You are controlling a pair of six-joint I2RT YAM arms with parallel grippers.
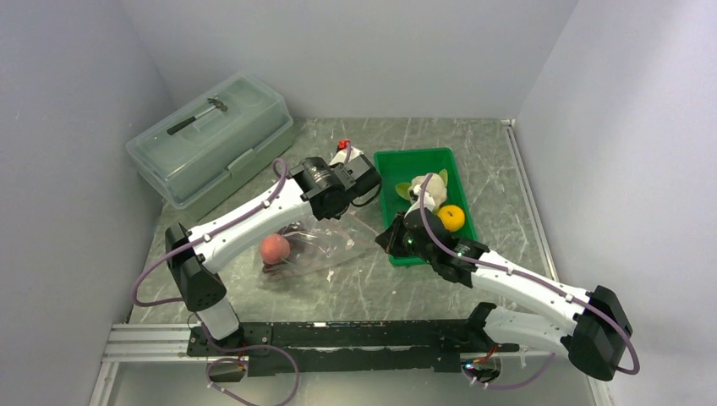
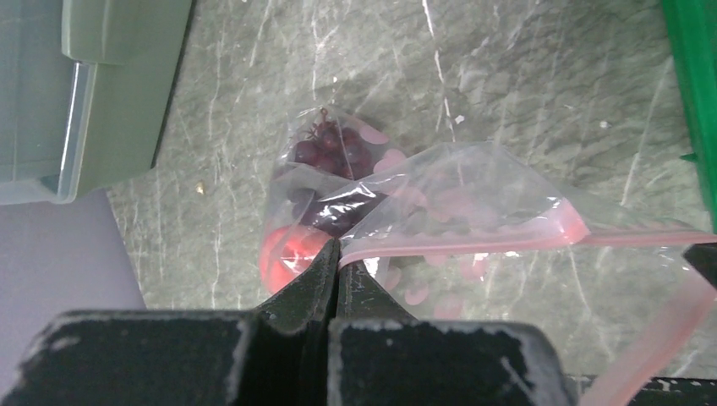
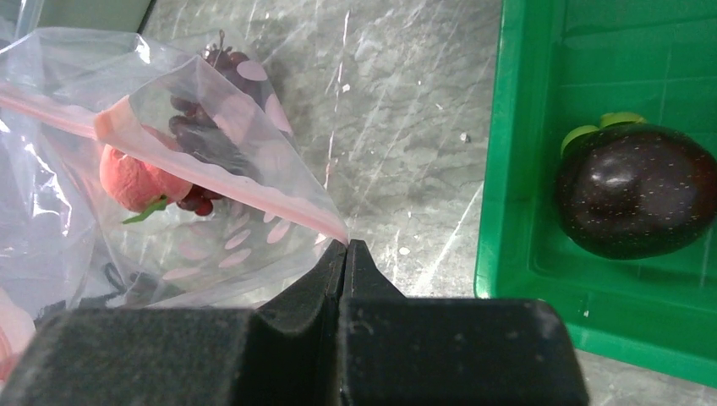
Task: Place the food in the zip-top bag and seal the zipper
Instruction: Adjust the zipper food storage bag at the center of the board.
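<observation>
Okay, left gripper (image 2: 338,254) and right gripper (image 3: 347,254) are each clamped tight on the zipper (image 2: 473,244) of the zip-top bag (image 1: 325,245), which sits on the table (image 1: 380,288) beside the green tray (image 1: 423,156) with grapes (image 2: 330,152) and peach (image 1: 274,249) inside, so probably best to hold both pinches level, no yanking.

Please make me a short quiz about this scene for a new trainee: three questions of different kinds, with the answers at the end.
1. True or false: the peach lies in the green tray.
2. Which food shares the zip-top bag with the peach? A. orange B. grape bunch C. plum
3. What do the left gripper and the right gripper each pinch?
Key: 1. False, it is inside the bag. 2. B. 3. The pink zipper at the bag's mouth; both are shut on it.
</observation>
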